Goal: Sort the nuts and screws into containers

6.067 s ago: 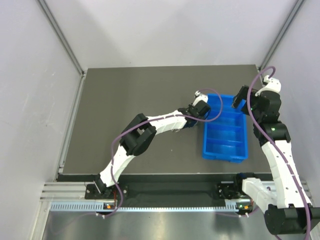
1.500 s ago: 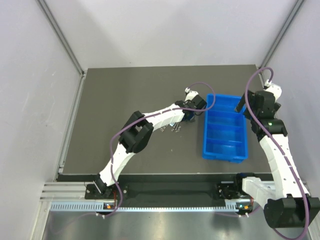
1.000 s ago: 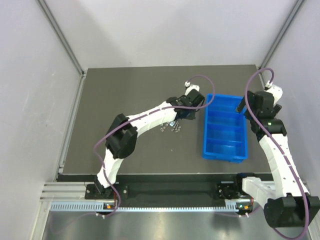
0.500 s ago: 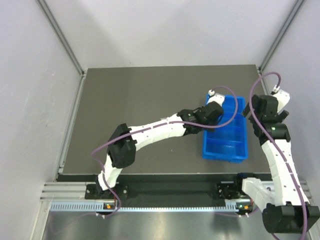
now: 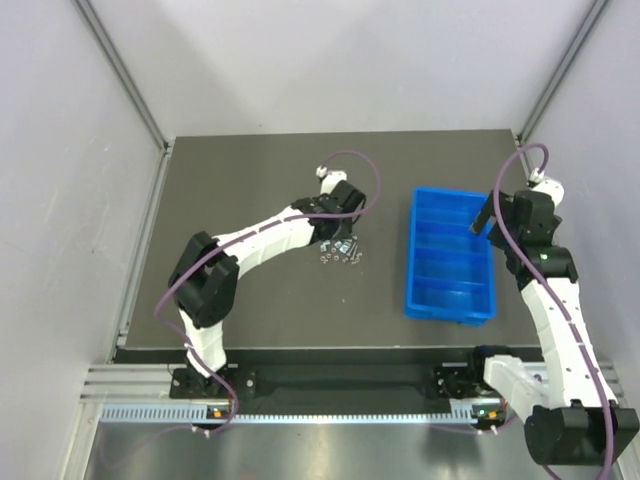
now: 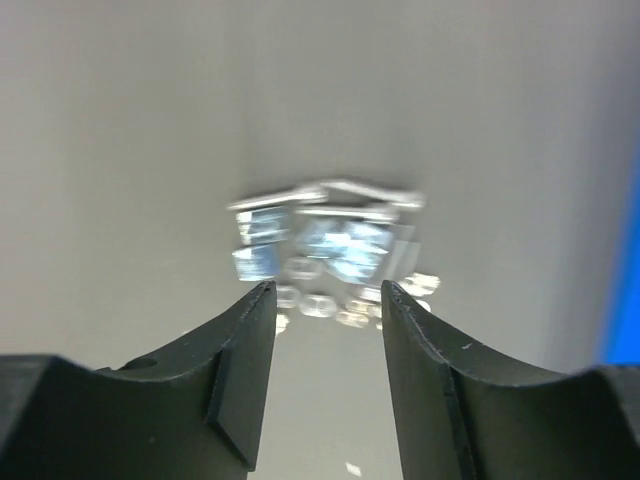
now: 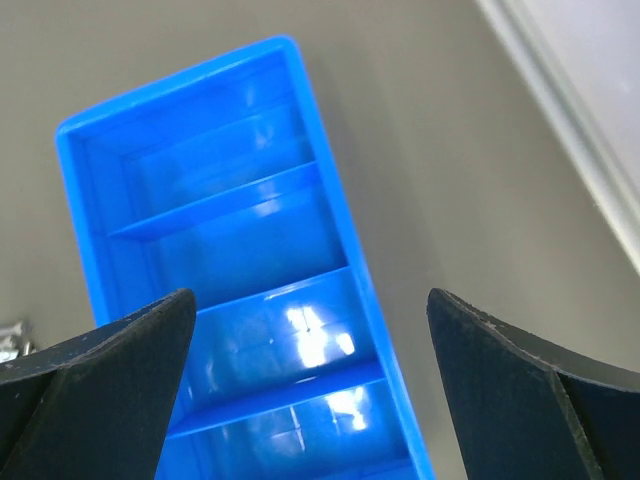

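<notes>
Tray lengthwise near-to-far, left claw parted over screws, right claw spread, empty

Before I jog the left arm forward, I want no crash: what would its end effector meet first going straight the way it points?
Probably the heap of screws and nuts on the table, lying straight ahead of the open left end effector; the blur hides how near.

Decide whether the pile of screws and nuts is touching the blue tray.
Apart. The top view shows bare table between the pile of screws and nuts and the blue tray.
</notes>
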You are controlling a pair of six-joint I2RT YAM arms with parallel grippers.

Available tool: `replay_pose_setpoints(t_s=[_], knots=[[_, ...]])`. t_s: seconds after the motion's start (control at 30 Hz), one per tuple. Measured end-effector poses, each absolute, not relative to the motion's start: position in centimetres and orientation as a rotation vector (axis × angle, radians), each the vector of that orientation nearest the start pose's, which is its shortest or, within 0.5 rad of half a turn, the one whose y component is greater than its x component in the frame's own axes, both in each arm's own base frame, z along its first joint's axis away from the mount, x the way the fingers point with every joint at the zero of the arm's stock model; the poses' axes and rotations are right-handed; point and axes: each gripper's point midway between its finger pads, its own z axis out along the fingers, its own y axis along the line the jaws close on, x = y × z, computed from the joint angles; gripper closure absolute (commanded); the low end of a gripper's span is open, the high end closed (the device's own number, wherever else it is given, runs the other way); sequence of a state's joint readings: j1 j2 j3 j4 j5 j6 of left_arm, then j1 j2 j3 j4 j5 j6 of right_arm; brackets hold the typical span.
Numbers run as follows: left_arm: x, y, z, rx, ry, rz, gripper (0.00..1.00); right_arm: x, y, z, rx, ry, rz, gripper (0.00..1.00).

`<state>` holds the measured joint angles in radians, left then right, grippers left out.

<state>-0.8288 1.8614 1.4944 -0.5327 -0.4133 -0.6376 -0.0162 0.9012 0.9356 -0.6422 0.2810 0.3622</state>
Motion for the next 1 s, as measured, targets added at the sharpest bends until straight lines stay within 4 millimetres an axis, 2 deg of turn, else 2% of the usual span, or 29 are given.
replay_pose_setpoints(t_s=[0.07, 0.13, 0.4, 0.53, 0.8, 1.0], knots=[[35.8, -29.1, 10.3, -0.006, 2.418, -0.119, 0.5, 28.1, -3.5, 21.3, 0.546, 2.09, -0.085, 0.0], [35.6, -28.2, 9.2, -0.016, 2.446, -0.078, 0.51, 28.4, -3.3, 21.0, 0.538, 2.103, -0.073, 0.0], [34.1, -28.9, 5.6, 0.026, 2.54, -0.013, 0.56, 28.7, -3.2, 20.4, 0.531, 2.125, -0.07, 0.0], [33.8, -28.9, 4.3, 0.022, 2.577, 0.006, 0.57, 28.8, -3.2, 20.3, 0.53, 2.129, -0.072, 0.0], [34.2, -29.8, 3.7, 0.013, 2.598, 0.001, 0.58, 29.0, -3.2, 19.7, 0.529, 2.15, -0.082, 0.0], [33.6, -29.5, 3.0, -0.023, 2.631, 0.019, 0.59, 29.0, -3.3, 19.8, 0.53, 2.147, -0.086, 0.0]])
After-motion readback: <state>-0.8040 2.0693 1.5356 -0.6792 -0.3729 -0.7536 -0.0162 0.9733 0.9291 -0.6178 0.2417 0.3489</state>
